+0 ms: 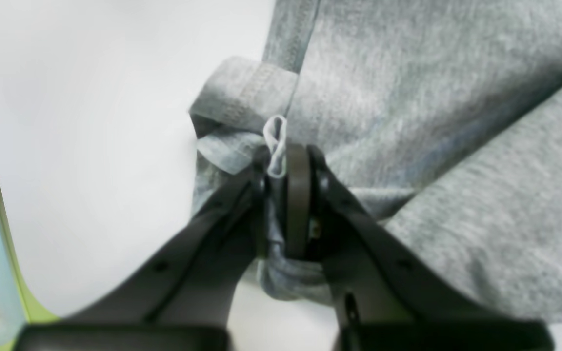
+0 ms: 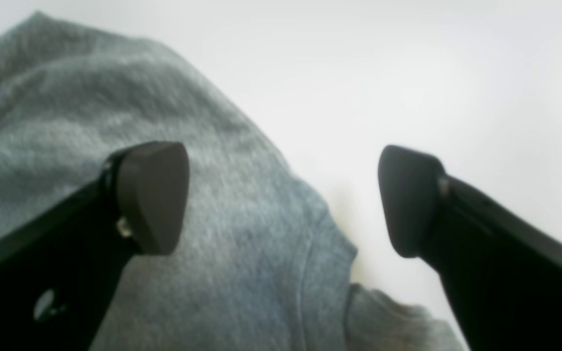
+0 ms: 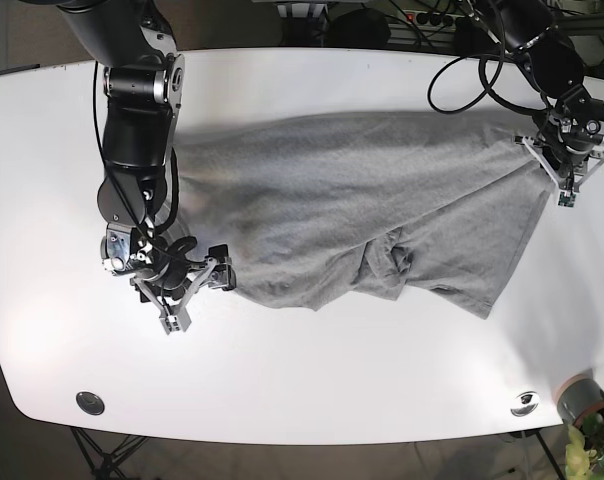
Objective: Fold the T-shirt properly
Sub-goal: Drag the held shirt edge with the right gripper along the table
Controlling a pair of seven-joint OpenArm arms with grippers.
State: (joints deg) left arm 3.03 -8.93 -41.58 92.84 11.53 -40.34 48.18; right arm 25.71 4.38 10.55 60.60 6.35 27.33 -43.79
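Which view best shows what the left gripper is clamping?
The left wrist view: the left gripper is shut on a bunched hem of the grey T-shirt. Base shows it small at the shirt's edge; right wrist misses it.

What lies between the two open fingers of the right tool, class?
In the right wrist view, the right tool is open: between its fingers lie the grey T-shirt's edge and bare white table.
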